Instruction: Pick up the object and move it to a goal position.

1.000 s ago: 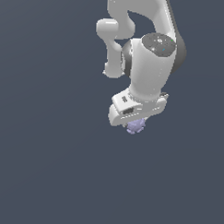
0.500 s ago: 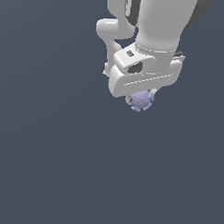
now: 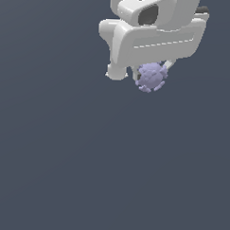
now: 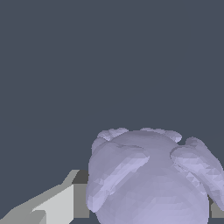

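One arm in shot, top of the exterior view, its white gripper pointing down and cropped at the upper edge. The object, a small pale lavender lump w/ a knobbly surface, sits directly under the gripper body, tucked up against its lower edge and poking out below it. It's pinched between the fingers: one finger shows in the wrist view pressed right against the lump's side, a sliver of the other at the opposite flank, so the jaws are closed on it w/ the lump filling the gap.

In the wrist view the object is v. close to the lens, bulging lobes facing the camera, hiding most of the right finger. In the exterior view the fingers themselves are mostly hidden behind the lump and the gripper housing.

Background is flat dark grey-blue everywhere; can't tell from either view whether the lump touches any surface beneath.
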